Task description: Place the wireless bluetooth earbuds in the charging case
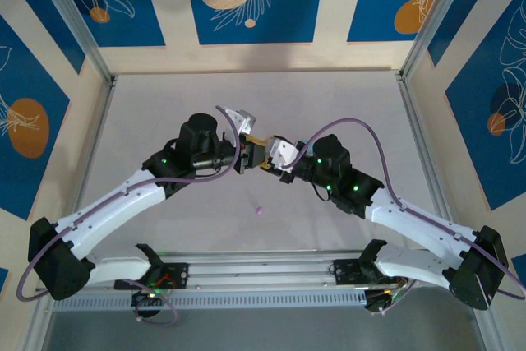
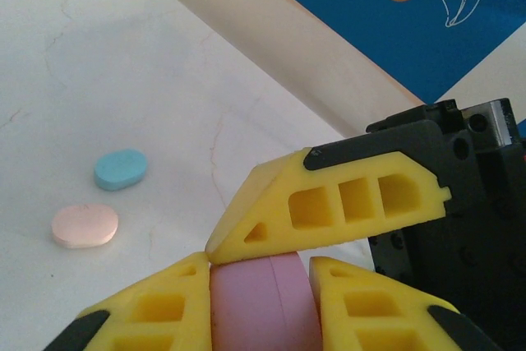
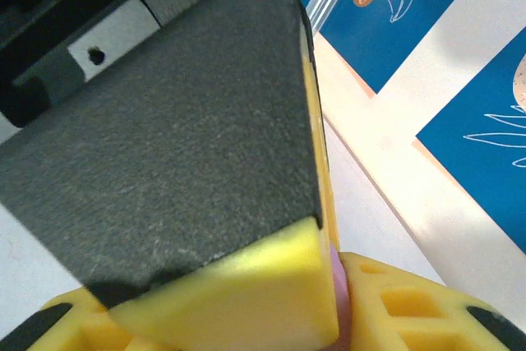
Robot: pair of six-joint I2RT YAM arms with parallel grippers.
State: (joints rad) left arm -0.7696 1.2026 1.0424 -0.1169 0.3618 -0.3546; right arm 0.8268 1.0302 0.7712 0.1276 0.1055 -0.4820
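The step in hand looks like readying the pink charging case (image 2: 263, 314), not yet loading it. The left claw (image 2: 261, 273) is clamped on it above the table (image 1: 205, 104). A finger (image 2: 329, 203) of the right claw (image 1: 273, 162) lies across its top; whether that claw grips, I cannot tell. The case stands on edge, its seam running away from the left wrist camera, its long axis hidden. One pinkish earbud (image 1: 260, 211) lies on the table, too small to read its heading. Next the case likely needs opening, and then that earbud must be fetched.
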